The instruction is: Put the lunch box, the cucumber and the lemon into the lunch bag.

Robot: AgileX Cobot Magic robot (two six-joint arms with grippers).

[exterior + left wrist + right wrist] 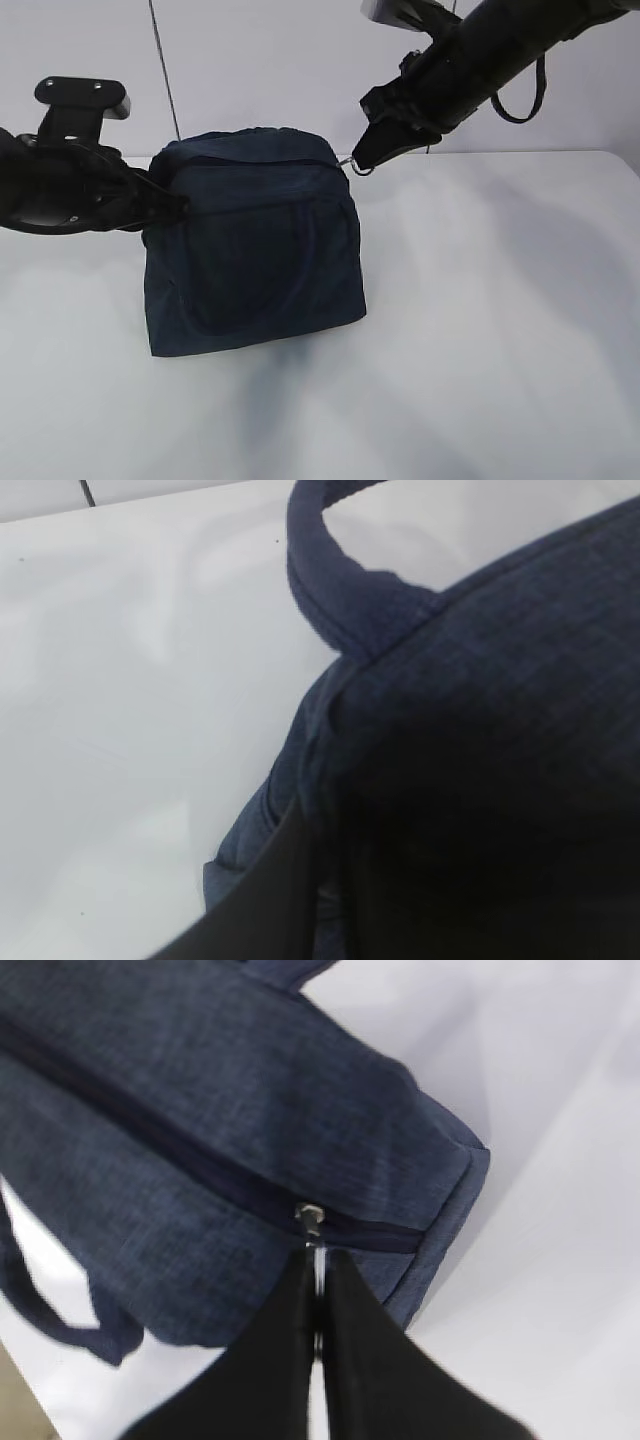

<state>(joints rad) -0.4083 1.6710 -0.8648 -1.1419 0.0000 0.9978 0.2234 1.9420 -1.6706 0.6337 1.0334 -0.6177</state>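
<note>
Bag stands upright on the white table, left of center, zip side up. Lunch box, cucumber, lemon: none visible in any view.

Right claw sits at the bag's top right corner, just off the end of the zipper. Right wrist view: both black fingers pressed together, pinching the metal ring pull between them; slider just ahead of the tips, near the zip's end by the bag corner. Claw closed on the pull.

Left claw is against the bag's left side, upper part, tips touching or into the fabric. Left wrist view is mostly filled with dark bag cloth; both black fingers show at the bottom edge, lying along the fabric. Jaws look nearly closed, apparently nipping a fold of the bag's side, but the pinch itself is hidden, so can't confirm the hold.

Arm pose: right arm comes in from top right, slanting down and left to the corner. Left arm comes in from the left edge, roughly level, pointing right at the bag.

Bag orientation: long axis runs left-right in the exterior view, zipper along it on top. Front handle hangs flat against the front face; another handle loop arcs up in the left wrist view.
</note>
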